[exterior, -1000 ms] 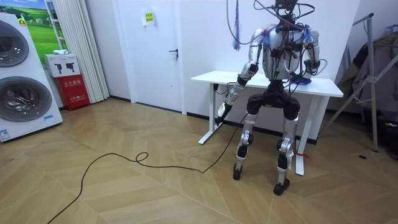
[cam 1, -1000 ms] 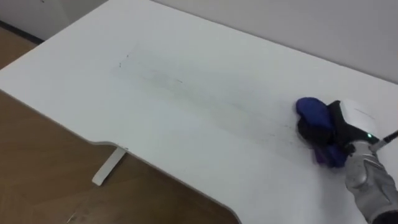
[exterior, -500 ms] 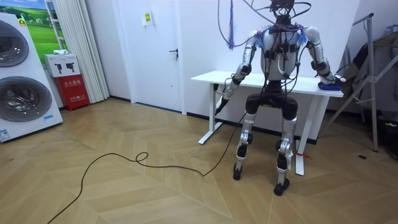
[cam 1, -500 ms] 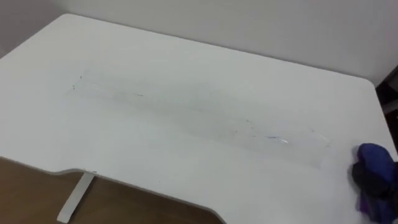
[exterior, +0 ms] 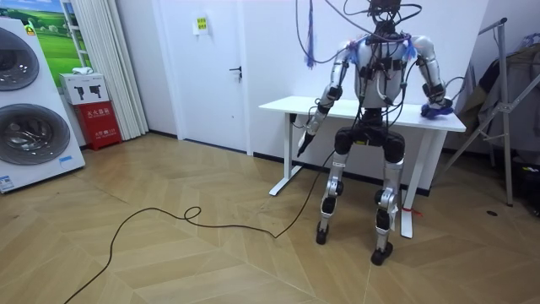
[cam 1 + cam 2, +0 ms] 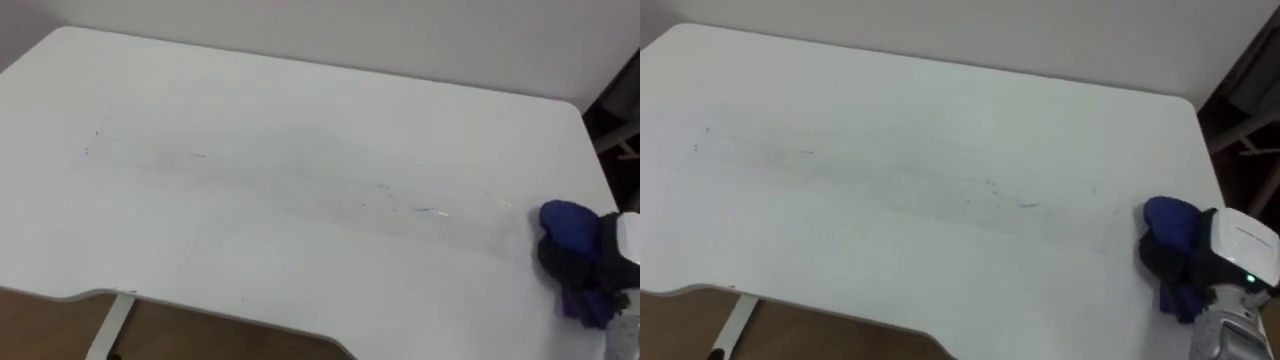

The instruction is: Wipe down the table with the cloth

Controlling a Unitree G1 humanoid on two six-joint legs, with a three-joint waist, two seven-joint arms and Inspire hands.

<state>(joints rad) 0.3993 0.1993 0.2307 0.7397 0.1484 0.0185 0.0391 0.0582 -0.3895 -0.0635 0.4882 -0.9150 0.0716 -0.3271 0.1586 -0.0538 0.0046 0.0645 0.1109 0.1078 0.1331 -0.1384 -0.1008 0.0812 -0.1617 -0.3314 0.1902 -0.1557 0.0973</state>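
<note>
Counter (image 6: 250, 110), white, with faint streaks (image 6: 420, 210) across its middle. My right hand (image 6: 1230, 248), fingers curled round the blue cloth (image 6: 568, 225), sits at the right edge; I risk overshooting that edge and missing the streaks.

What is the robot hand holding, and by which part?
The right robot hand grips the bunched blue cloth across its middle, at the table's right end.

Washing machines (image 5: 25, 135), door (image 5: 213, 76) (shut)
</note>
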